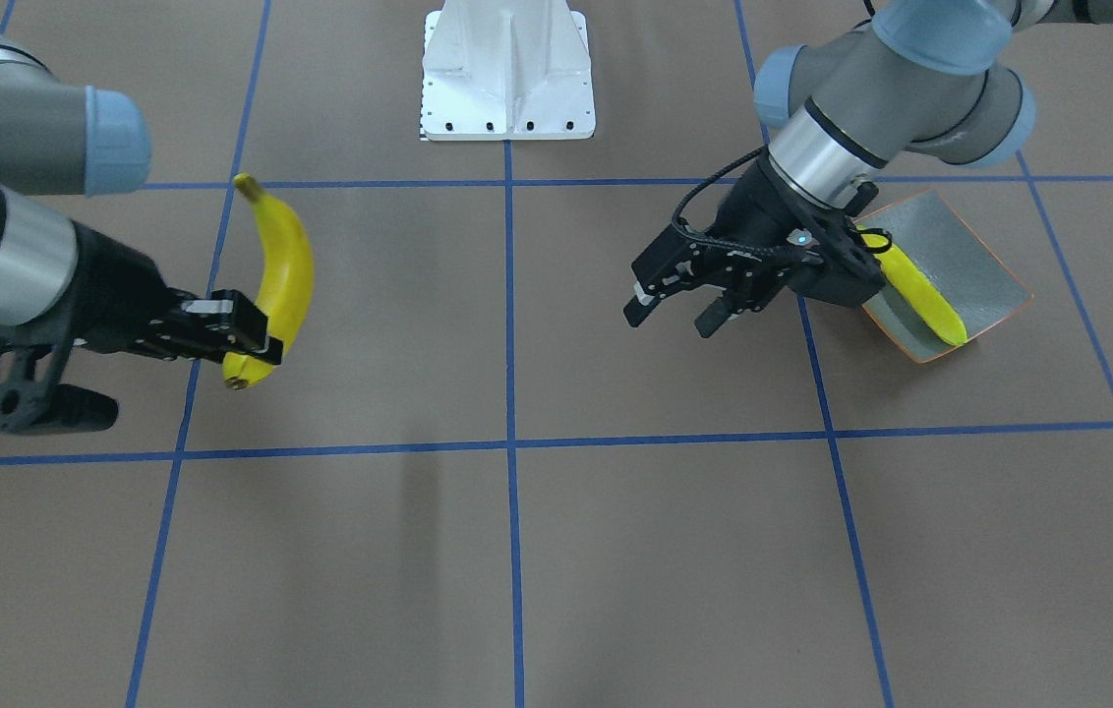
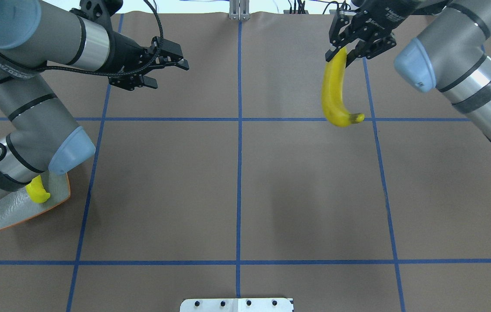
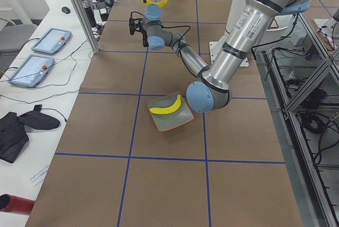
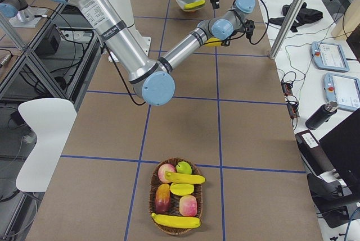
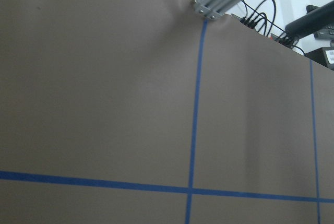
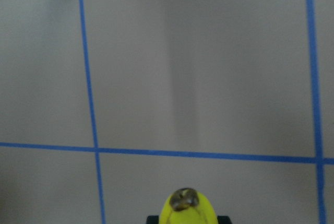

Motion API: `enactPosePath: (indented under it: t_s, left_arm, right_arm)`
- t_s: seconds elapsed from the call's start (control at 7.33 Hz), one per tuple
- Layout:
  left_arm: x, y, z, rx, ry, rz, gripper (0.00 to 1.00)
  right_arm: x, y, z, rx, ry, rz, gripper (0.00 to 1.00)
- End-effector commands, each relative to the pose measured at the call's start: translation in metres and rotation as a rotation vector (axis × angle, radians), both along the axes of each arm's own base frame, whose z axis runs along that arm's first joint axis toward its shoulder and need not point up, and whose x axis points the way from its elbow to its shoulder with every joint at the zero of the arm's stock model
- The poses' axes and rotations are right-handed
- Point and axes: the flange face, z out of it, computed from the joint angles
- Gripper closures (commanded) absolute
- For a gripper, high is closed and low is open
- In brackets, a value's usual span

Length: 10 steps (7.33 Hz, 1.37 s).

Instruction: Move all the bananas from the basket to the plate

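Observation:
My right gripper [image 1: 255, 346] [image 2: 341, 55] is shut on one end of a yellow banana [image 1: 283, 265] [image 2: 333, 93], which hangs above the brown table; its dark tip [image 6: 183, 199] shows in the right wrist view. My left gripper [image 1: 667, 323] [image 2: 171, 76] is open and empty, above the table beside the plate. The grey-green plate [image 1: 974, 258] [image 2: 11, 212] [image 3: 180, 121] holds one banana [image 1: 918, 292] [image 3: 165, 106]. At the table's other end the wicker basket [image 4: 154, 196] holds two bananas [image 4: 185, 178], with the second banana [image 4: 175, 220] at its near rim.
Apples and a mango [image 4: 162, 197] share the basket. The white robot base [image 1: 507, 69] stands at the table's robot-side edge. An aluminium post [image 4: 292, 16] rises at the operators' edge. A side table carries tablets [image 3: 50, 41] and cables.

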Motion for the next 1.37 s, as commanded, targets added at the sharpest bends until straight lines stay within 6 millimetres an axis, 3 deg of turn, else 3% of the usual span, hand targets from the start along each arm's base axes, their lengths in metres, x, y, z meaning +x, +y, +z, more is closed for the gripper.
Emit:
enactPosePath:
  t_s: [0.0, 0.27, 0.41, 0.68, 1.23]
  left_arm:
    - [0.026, 0.032, -0.018, -0.096, 0.237, 0.040, 0.00]
    - [0.046, 0.060, -0.038, -0.162, 0.366, 0.062, 0.00]
    - [0.066, 0.075, -0.060, -0.171, 0.414, 0.050, 0.00]
    - [0.096, 0.104, -0.081, -0.177, 0.456, 0.064, 0.00]
    - [0.114, 0.111, -0.086, -0.182, 0.455, 0.073, 0.00]
  right_arm:
    - [-0.031, 0.038, -0.032, -0.058, -0.023, -0.023, 1.00]
    - [-0.042, 0.055, -0.047, -0.061, -0.037, -0.042, 1.00]
    - [-0.044, 0.058, -0.049, -0.057, -0.039, -0.047, 1.00]
    - [-0.045, 0.059, -0.050, -0.054, -0.042, -0.052, 1.00]
    - [-0.042, 0.066, -0.057, -0.060, -0.068, -0.082, 1.00]
